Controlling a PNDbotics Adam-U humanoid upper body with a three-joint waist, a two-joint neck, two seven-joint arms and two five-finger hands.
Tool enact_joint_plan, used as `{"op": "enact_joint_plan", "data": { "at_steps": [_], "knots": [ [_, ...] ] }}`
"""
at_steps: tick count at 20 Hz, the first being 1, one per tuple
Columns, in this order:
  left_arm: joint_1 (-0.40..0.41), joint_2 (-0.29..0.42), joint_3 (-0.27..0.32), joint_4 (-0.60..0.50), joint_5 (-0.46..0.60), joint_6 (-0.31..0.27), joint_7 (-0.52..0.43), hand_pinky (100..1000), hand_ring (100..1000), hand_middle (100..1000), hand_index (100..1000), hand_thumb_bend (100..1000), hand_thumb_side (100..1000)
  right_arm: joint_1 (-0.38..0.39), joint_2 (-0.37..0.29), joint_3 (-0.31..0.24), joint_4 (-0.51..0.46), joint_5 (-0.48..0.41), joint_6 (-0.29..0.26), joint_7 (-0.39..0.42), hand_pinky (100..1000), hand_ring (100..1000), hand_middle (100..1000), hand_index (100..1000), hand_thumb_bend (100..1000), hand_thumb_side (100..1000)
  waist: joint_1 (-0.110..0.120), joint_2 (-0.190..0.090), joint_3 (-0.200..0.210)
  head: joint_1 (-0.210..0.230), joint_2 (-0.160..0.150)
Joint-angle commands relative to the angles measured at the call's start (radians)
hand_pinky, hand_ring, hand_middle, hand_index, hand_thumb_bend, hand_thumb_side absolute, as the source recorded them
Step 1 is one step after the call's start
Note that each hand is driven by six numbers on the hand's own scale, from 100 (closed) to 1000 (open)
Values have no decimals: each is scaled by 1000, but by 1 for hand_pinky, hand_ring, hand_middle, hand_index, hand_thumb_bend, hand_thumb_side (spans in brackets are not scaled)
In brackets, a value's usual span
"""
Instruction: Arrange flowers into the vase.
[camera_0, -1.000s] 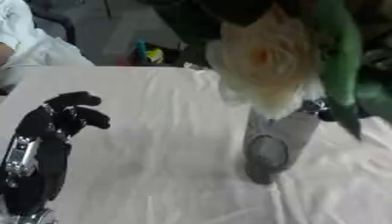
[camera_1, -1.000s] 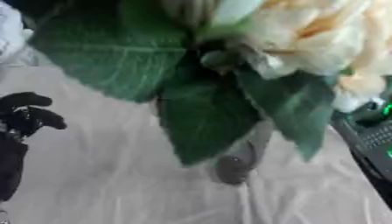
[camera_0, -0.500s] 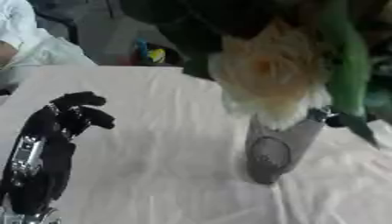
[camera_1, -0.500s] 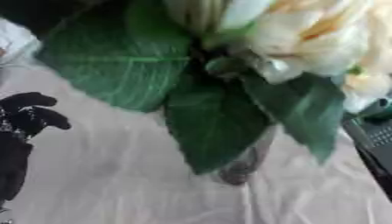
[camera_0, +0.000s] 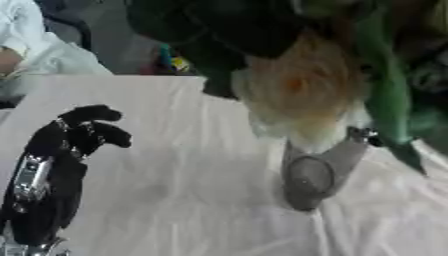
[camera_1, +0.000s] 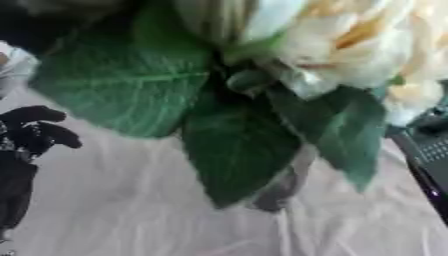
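A grey vase (camera_0: 317, 172) is seen right of centre in the frame, on the counter (camera_0: 192, 200), which is covered w/ a white wrinkled cloth; the vase looks tilted, its mouth turned toward the upper right. A cream flower (camera_0: 302, 95) w/ an orange centre is held very close to the camera, above the vase, and large green leaves (camera_1: 236, 150) cover the upper and middle part of the right eye view. The left hand (camera_0: 66, 145) is shown at the lower left, fingers up and curled, nothing in it. The right hand cannot be made out; only a dark device (camera_1: 429, 150) is seen at the right edge. White fabric (camera_0: 31, 45) is seen in the upper left.
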Motion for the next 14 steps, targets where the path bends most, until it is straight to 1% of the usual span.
{"op": "enact_joint_plan", "data": {
  "at_steps": [1,9,14],
  "knots": [
    [-12,4,-8,-13,1,0,-4,587,601,668,783,114,1000,-16,-7,-3,-19,33,2,31,674,718,621,759,100,1000,-17,-5,-1,2,-4],
    [-13,5,-8,-13,2,2,-4,587,601,669,783,114,1000,-18,7,3,-8,81,0,64,691,745,655,790,100,1000,-20,-6,-5,5,-5],
    [-12,4,-9,-13,2,4,-6,587,602,669,782,115,1000,-22,6,7,9,105,-16,69,695,758,671,799,100,1000,-21,-6,-6,4,-7]
  ]
}}
